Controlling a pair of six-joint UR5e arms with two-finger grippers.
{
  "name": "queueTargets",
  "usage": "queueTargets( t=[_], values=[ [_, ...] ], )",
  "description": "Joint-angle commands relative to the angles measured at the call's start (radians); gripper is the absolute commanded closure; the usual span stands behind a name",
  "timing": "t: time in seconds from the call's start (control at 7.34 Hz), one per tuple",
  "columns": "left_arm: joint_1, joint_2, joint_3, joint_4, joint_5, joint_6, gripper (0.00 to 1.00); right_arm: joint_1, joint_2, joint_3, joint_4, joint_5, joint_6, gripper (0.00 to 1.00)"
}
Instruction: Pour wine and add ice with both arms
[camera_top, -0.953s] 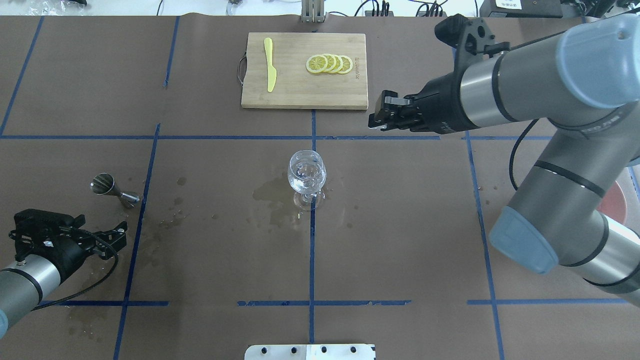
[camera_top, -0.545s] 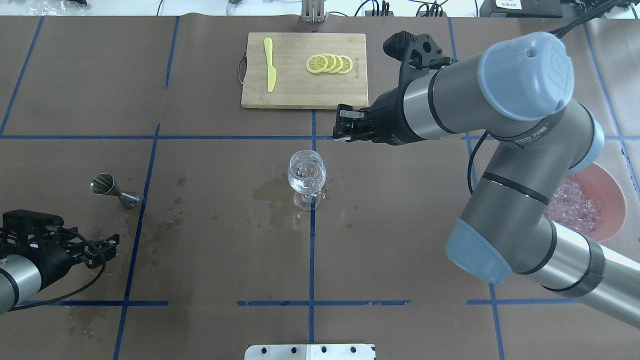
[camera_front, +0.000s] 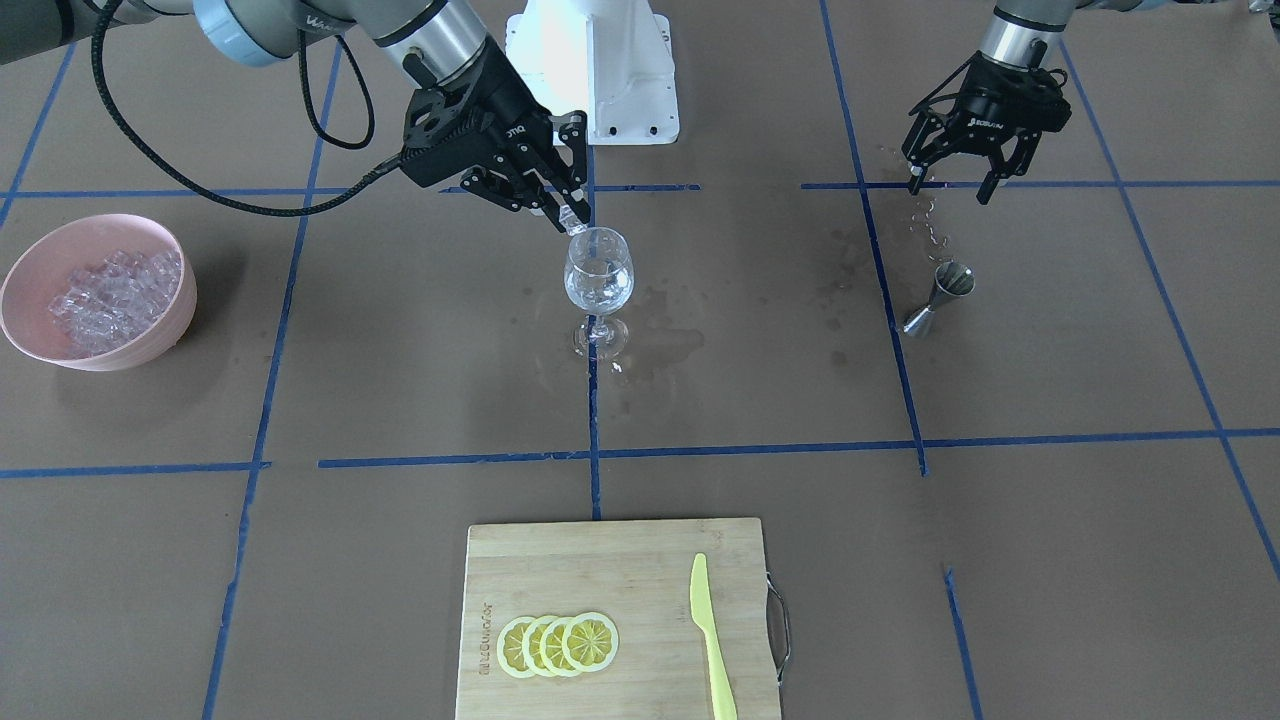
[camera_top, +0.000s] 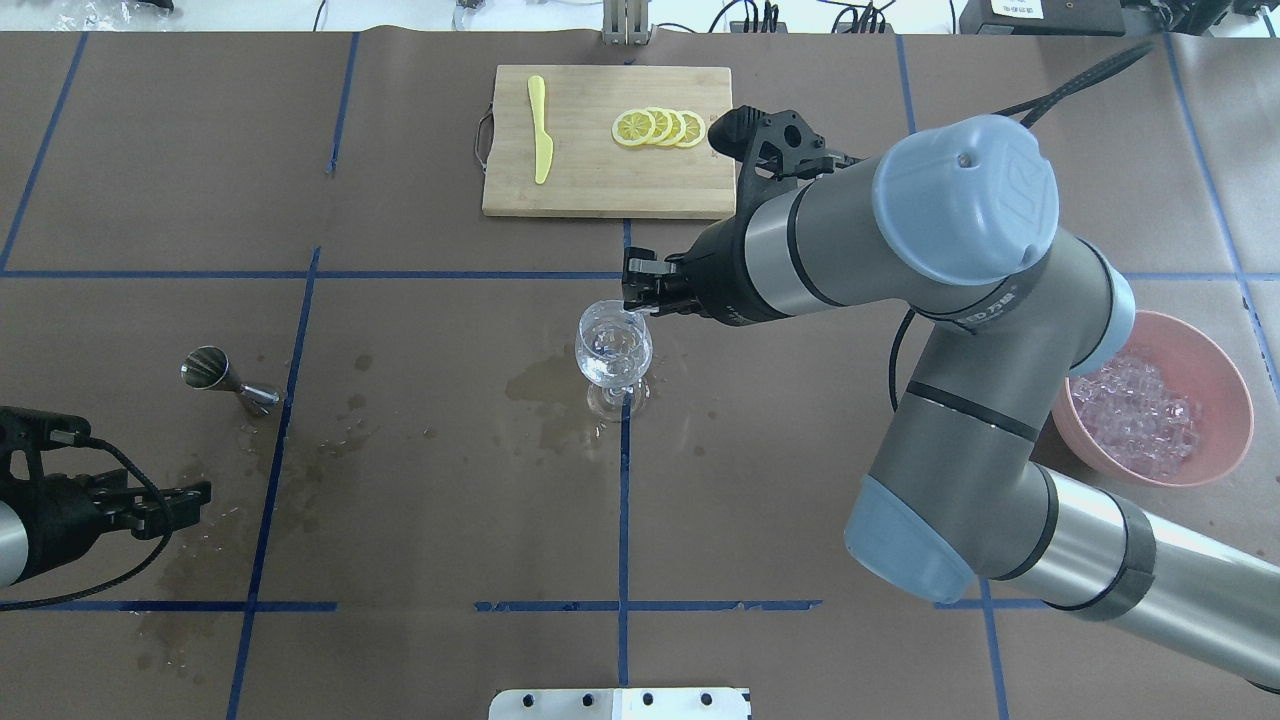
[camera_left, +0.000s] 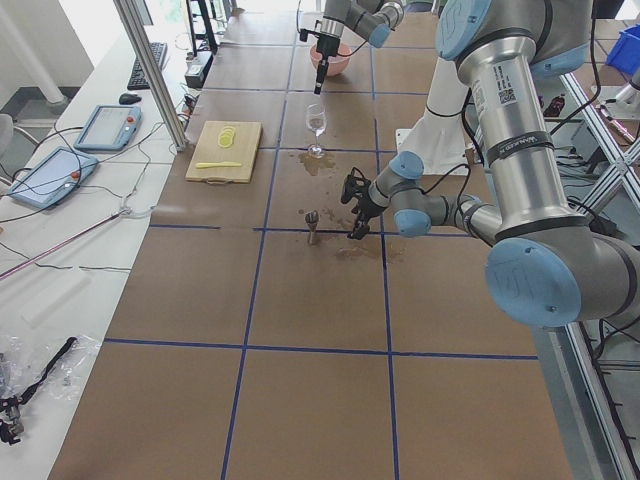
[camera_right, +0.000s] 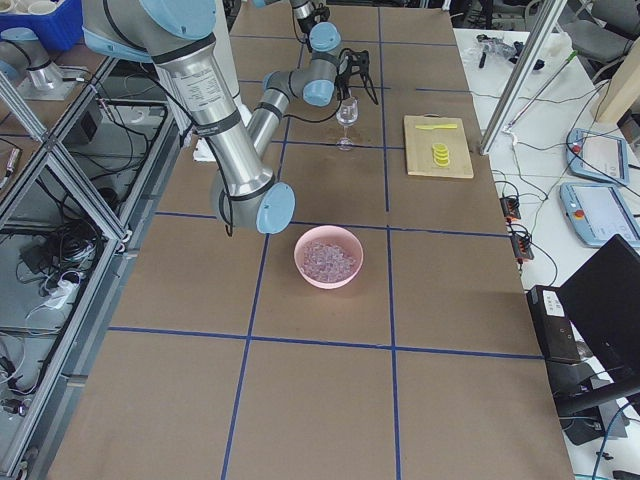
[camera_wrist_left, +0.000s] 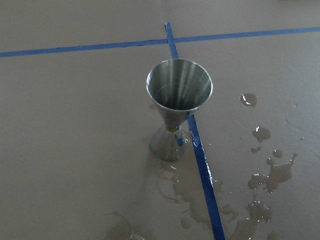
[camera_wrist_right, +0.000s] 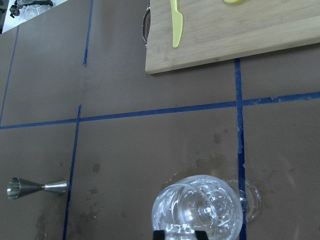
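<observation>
Right jaws pinching ice (camera_front: 571, 226), above glass (camera_front: 598, 276)

Robotics lab, no question! 2 silver-grey industrial arms, the right arm (camera_top: 800, 250) and the left arm (camera_left: 520, 150), rise beside a white base block (camera_front: 620, 70). The table wears brown paper (camera_top: 800, 660) gridded with blue tape (camera_top: 623, 520). Upper left of the left side view: an aluminium post (camera_left: 150, 70) and teach pendants (camera_left: 105, 127) on a white bench. Lower left of the right side view: bundled cables (camera_right: 60, 250).

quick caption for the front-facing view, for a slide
Right gripper holds an ice cube over the glass; left gripper hangs open near the jigger.
</observation>
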Motion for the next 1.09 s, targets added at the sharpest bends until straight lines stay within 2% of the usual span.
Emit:
queueTargets(
  t=[0.0,0.14,0.27,0.41,0.54,0.68,0.82,0.95],
  values=[
    [-0.054,-0.007,-0.11,0.148,-0.119,0.002,0.0,-0.024,0.002,-0.008,0.001,-0.031,0.0,1.0],
    [-0.087,-0.008,-0.141,0.175,-0.18,0.002,0.0,-0.029,0.003,-0.014,0.005,-0.04,0.0,1.0],
    [-0.103,-0.007,-0.159,0.184,-0.199,0.002,0.0,-0.032,0.026,-0.04,0.005,-0.046,0.008,0.97],
    [-0.103,-0.008,-0.181,0.216,-0.202,0.003,0.0,-0.032,0.04,-0.06,0.008,-0.048,0.01,0.77],
    [-0.12,-0.011,-0.213,0.266,-0.246,0.003,0.0,-0.032,0.04,-0.062,0.008,-0.048,0.01,0.29],
    [-0.137,-0.025,-0.242,0.317,-0.301,0.005,0.0,-0.032,0.04,-0.062,0.008,-0.048,0.011,0.12],
    [-0.141,-0.043,-0.265,0.366,-0.311,0.022,0.0,-0.032,0.04,-0.062,0.009,-0.048,0.017,0.02],
    [-0.222,-0.092,-0.276,0.453,-0.35,0.117,0.0,-0.032,0.042,-0.062,0.009,-0.048,0.02,0.01]
  ],
)
